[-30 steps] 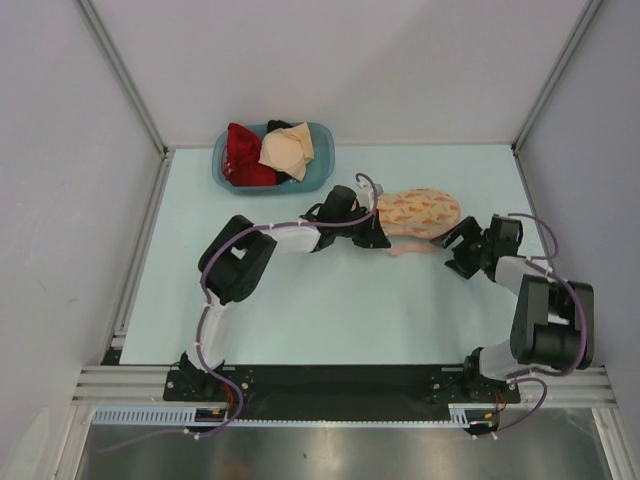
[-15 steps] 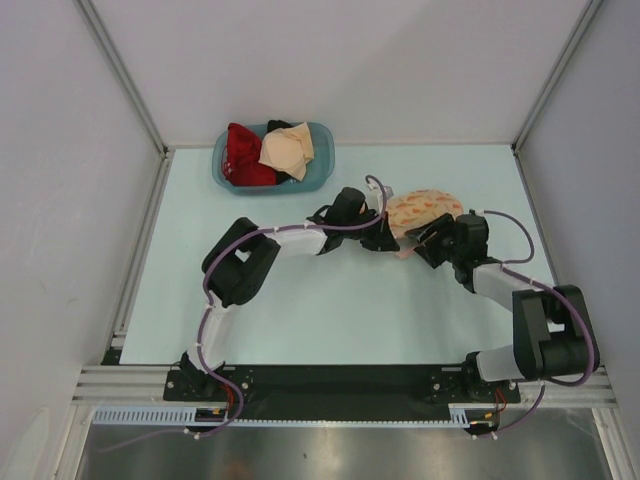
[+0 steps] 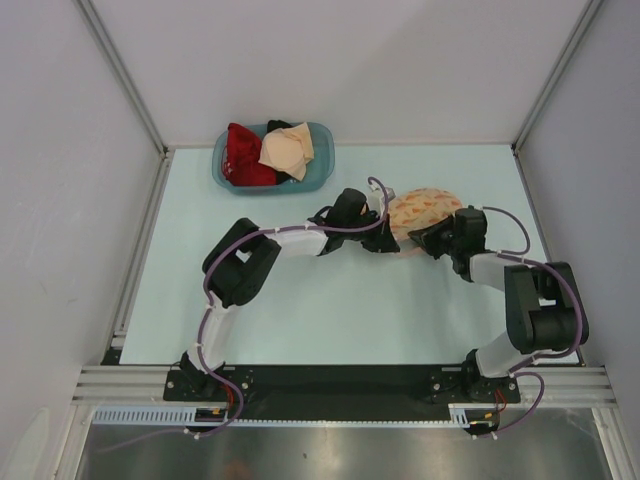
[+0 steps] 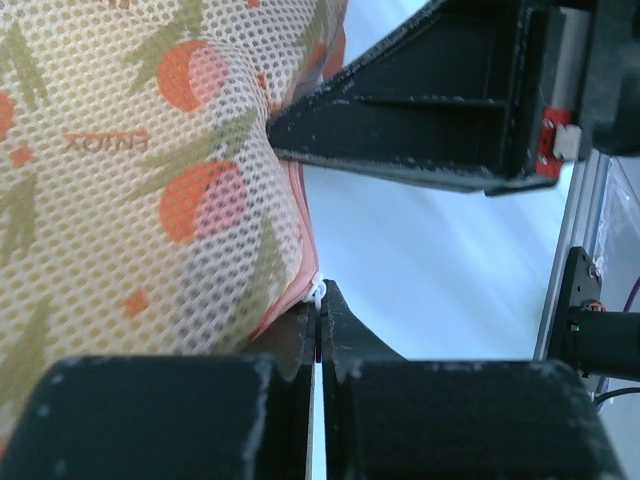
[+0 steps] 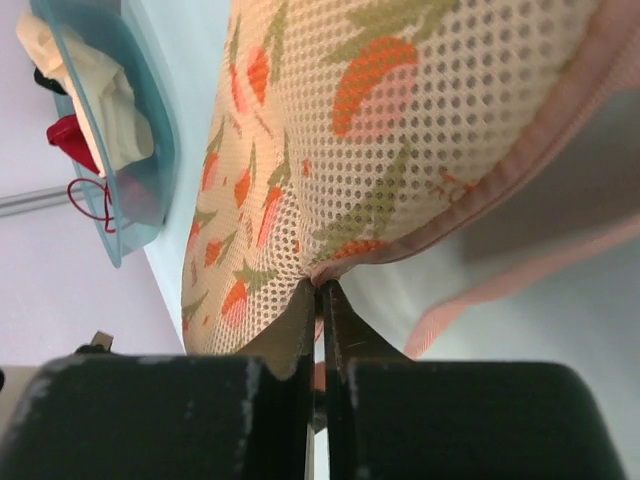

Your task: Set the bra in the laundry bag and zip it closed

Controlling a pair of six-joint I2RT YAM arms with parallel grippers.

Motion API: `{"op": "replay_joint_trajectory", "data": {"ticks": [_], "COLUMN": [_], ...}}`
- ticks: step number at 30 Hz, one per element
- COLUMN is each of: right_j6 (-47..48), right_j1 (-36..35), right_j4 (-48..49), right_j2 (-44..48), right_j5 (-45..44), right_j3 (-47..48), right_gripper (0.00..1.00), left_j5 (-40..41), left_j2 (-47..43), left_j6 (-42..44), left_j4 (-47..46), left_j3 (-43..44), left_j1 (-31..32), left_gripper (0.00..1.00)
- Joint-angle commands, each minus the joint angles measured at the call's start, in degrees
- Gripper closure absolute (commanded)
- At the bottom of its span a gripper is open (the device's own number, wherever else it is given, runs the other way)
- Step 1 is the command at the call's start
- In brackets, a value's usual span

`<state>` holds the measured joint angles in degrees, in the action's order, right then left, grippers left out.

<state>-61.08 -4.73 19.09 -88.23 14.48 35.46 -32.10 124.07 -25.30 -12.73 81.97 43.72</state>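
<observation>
Left gripper is pinched flat on the pink zipper rim of the laundry bag, with a white zip pull or cord at its fingertips. Right gripper is likewise clamped on the rim at the bag's near edge.

A second ago the right gripper stood well apart to the right of the bag, and a loose pink strip of rim trailed on the tabletop. It has since closed in and now sits just beside the left gripper. The bag has bunched from a long flat oval into a rounder mound.

I judge that both arms now have the rim secured, which is the set-up for drawing the zip. The right wrist view shows a gap under the rim, so I treat the bag as not yet zipped.

The bra is not in plain view in any picture. A yellowish cast shows behind the mesh, so I judge it is probably inside the bag, but I cannot confirm this.

Count:
- Grippers: two, both engaged.
- Laundry bag: one.
- Blue basket: one, at the far edge.
- Red garment: one, in the basket.
- Beige garment: one, in the basket.
- Bras exposed: zero.
</observation>
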Motion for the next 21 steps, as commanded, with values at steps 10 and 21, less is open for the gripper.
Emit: {"op": "replay_joint_trajectory", "data": {"ticks": [10, 21], "right_j6": [14.2, 24.3], "right_j1": [11.0, 12.1], "right_j4": [0.4, -12.9], "right_j2": [-10.5, -13.6], "right_j5": [-0.1, 2.8], "right_j3": [12.9, 22.9], "right_gripper": [1.0, 0.63], "left_j5": [-3.4, -4.1], "left_j2": [-7.0, -5.5], "left_j6": [0.3, -1.3], "left_j4": [-5.5, -6.1], "left_j3": [-7.2, -5.9], "left_j1": [-3.7, -4.7], "left_gripper": [1.0, 1.0]}}
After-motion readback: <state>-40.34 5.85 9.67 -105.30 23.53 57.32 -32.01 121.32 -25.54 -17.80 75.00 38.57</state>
